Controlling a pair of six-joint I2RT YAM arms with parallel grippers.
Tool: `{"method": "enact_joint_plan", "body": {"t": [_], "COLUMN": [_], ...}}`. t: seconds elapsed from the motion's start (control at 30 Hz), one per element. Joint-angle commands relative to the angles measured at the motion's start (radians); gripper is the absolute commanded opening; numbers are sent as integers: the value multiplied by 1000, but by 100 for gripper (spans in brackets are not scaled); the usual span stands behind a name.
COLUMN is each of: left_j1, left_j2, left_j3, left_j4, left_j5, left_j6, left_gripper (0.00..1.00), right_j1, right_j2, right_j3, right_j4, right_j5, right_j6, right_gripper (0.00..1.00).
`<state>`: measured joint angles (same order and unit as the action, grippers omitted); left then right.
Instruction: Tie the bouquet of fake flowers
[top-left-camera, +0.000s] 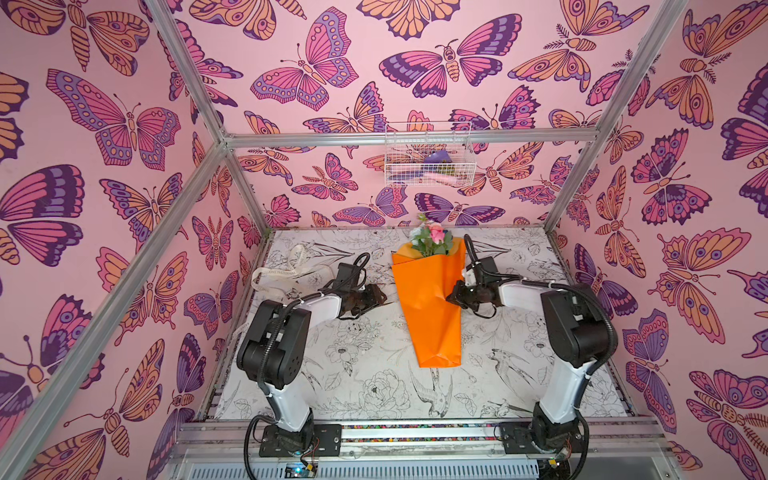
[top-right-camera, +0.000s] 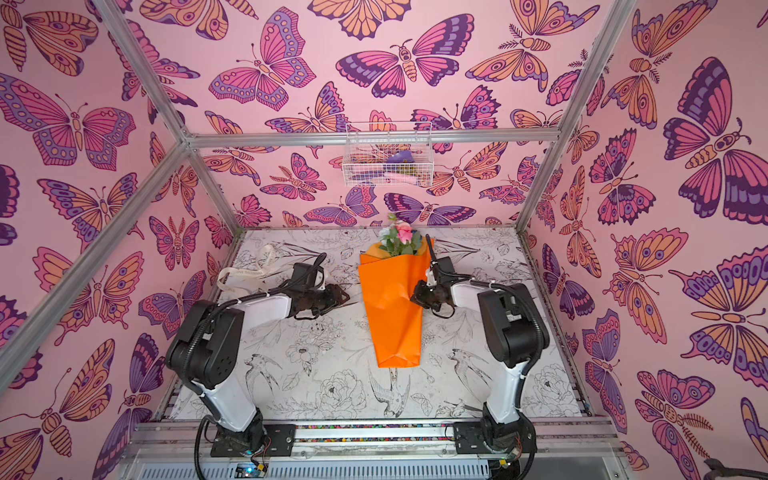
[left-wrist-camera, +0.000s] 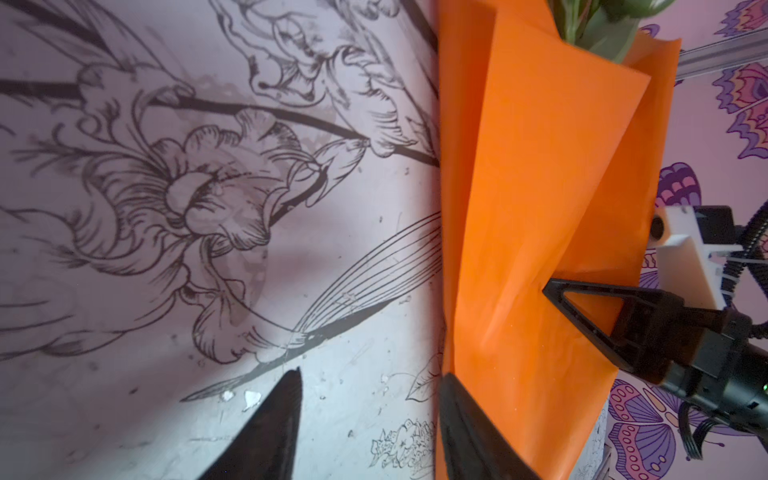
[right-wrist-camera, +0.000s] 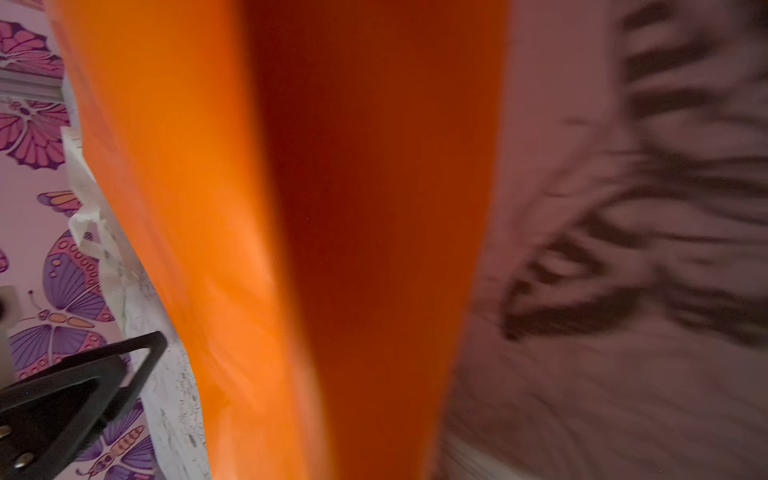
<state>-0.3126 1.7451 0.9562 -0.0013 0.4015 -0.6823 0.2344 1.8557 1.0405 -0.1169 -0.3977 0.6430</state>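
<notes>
Flower-printed table (top-left-camera: 365, 374) carries the bouquet of fake flowers (top-left-camera: 426, 303) mid-table, blooms toward the back wall (top-left-camera: 332, 208). Right gripper (top-left-camera: 449, 297) is clenched on its orange wrap; left gripper (top-left-camera: 381, 297) stands released at the opposite edge.

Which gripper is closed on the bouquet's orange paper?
The right gripper, shut on the paper edge of the bouquet; the left gripper stands open.
</notes>
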Motion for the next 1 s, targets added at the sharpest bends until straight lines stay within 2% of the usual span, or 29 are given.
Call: {"method": "enact_joint_plan", "body": {"t": [0.0, 0.23, 0.3, 0.37, 0.4, 0.5, 0.53, 0.57, 0.6, 0.77, 0.97], "left_j1": [6, 10, 12, 13, 13, 14, 16, 16, 17, 23, 31], "left_j2": [-61, -130, -143, -155, -159, -167, -168, -168, -170, -177, -184], "left_j3": [-23, -39, -43, -46, -49, -53, -54, -54, -54, -57, -56], "left_j4": [-18, -39, -45, -49, -48, -49, -53, -56, -57, -66, -71], "left_j5": [-4, -33, -39, -44, -46, -51, -51, -53, -53, -68, -70], "left_j6": [2, 9, 9, 9, 9, 12, 12, 15, 16, 22, 26], "left_gripper": [65, 94, 99, 100, 100, 100, 100, 100, 100, 100, 100], "right_j1": [-79, -274, -321, -367, -386, -437, -448, -457, -462, -471, -471], "right_j2": [-68, -105, -90, -67, -61, -54, -57, -61, -65, -125, -253], "right_j3": [-22, 37, 72, 103, 111, 133, 136, 140, 144, 139, 99], "right_j4": [-204, -463, -515, -545, -547, -552, -552, -554, -558, -584, -619], "right_j5": [101, 225, 262, 270, 270, 271, 269, 268, 267, 325, 371], "right_j6": [-136, -336, -380, -413, -418, -412, -408, -403, -397, -359, -322], "right_gripper": [0, 0, 0, 0, 2, 23, 40, 52, 56, 65, 67]}}
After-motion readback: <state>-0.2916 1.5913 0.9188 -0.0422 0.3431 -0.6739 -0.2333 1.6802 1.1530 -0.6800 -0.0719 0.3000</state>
